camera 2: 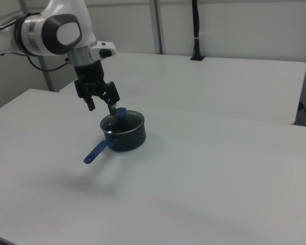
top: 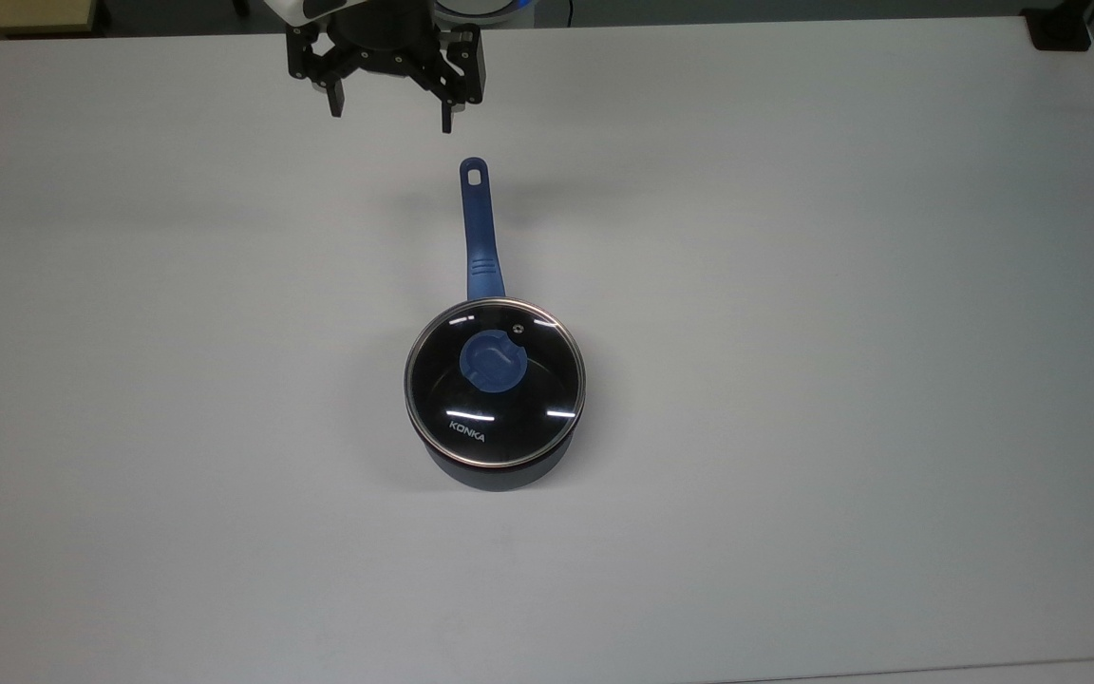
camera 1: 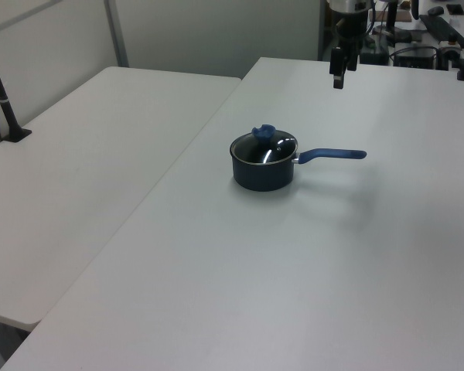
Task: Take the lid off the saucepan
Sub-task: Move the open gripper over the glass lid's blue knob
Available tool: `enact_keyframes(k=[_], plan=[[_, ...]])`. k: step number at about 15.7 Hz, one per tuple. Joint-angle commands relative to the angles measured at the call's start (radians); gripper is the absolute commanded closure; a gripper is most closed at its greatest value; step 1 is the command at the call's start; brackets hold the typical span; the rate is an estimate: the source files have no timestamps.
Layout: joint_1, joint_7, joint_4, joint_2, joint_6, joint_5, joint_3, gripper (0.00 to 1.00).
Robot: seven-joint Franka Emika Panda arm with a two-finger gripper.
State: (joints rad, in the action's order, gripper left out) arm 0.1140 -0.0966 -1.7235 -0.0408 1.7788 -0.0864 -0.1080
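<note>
The dark navy saucepan (top: 499, 473) stands near the middle of the white table, its long blue handle (top: 479, 228) pointing toward the top view's upper edge. The glass lid (top: 495, 383) with a steel rim and blue knob (top: 493, 361) sits closed on it. The pan also shows in the left view (camera 1: 263, 171) and the right view (camera 2: 126, 138). My gripper (top: 391, 109) hangs open in the air beyond the handle's end, clear of pan and lid, nothing between its fingers. It appears at the left view's top (camera 1: 339, 77) and in the right view (camera 2: 102, 108).
The white table (top: 794, 380) spreads wide around the pan. A second white table (camera 1: 77, 170) adjoins it on the left view's left, with a black post (camera 1: 6, 108) on it. A black object (top: 1060, 28) sits at the top view's upper right corner.
</note>
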Motion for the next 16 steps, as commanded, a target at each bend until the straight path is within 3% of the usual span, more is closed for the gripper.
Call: enact_keyframes(k=[1,16], plan=[[0.004,-0.005,0.021,0.002,-0.036,0.008,-0.004,0.00],[0.007,-0.003,0.019,-0.011,-0.025,0.008,-0.001,0.00]])
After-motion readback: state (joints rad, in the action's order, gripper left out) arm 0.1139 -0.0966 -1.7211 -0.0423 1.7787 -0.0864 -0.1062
